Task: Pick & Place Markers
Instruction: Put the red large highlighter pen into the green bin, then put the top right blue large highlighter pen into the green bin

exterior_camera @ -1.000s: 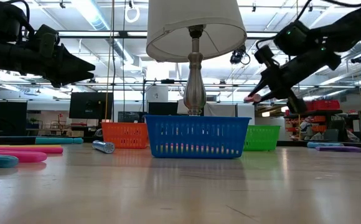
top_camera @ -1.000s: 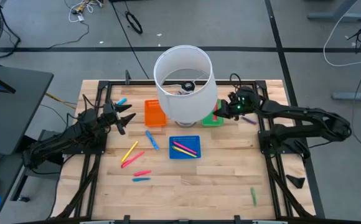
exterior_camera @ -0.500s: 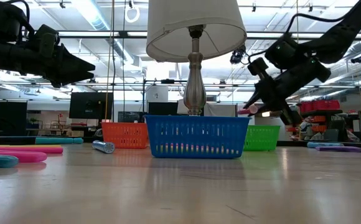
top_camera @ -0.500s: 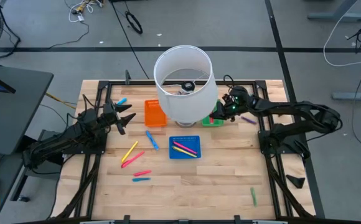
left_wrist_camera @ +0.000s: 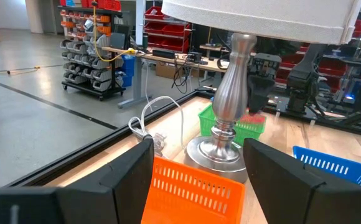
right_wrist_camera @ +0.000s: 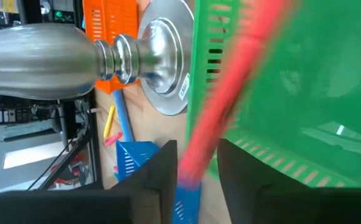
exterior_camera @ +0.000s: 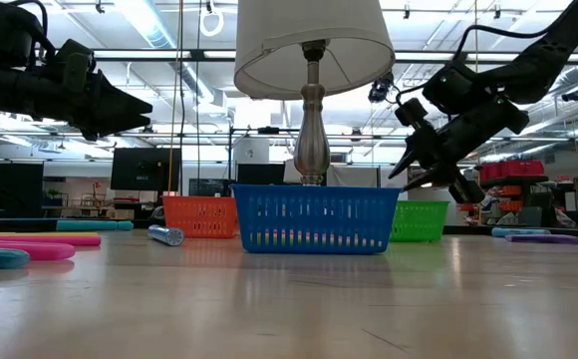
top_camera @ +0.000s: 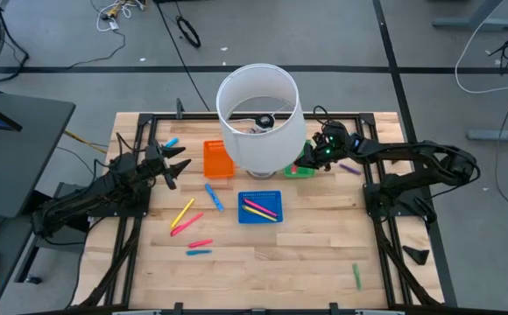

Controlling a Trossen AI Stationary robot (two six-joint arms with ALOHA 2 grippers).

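My right gripper (top_camera: 307, 160) hangs slanted down over the green tray (top_camera: 299, 171), just right of the lamp's base, and its fingers (exterior_camera: 405, 178) stand apart. A red marker (right_wrist_camera: 230, 87) shows as a blurred streak running from between those fingers out over the green tray (right_wrist_camera: 292, 93). More markers lie flat on the wood: yellow (top_camera: 182, 213), pink (top_camera: 188, 223), red (top_camera: 200, 242), blue (top_camera: 214, 197), purple (top_camera: 350, 168), green (top_camera: 356, 276). My left gripper (top_camera: 177, 166) waits open at the left, held level above the table. My right gripper has the red marker's near end (right_wrist_camera: 193, 162) between its two fingers, above the green tray. The marker is blurred, and I cannot tell whether either finger touches it.
A lamp with a white shade (top_camera: 258, 118) and a metal base (left_wrist_camera: 221, 152) stands at the far middle, between the orange tray (top_camera: 218, 159) and the green one. The blue tray (top_camera: 260, 207) in front of it holds pink and yellow markers. Bare wood lies toward the near edge.
My right gripper has come down and toward the lamp with the red marker, stopping over the green tray. Its fingers have then spread apart, and the marker's pink-red tip no longer shows at the fingertips in the low view.
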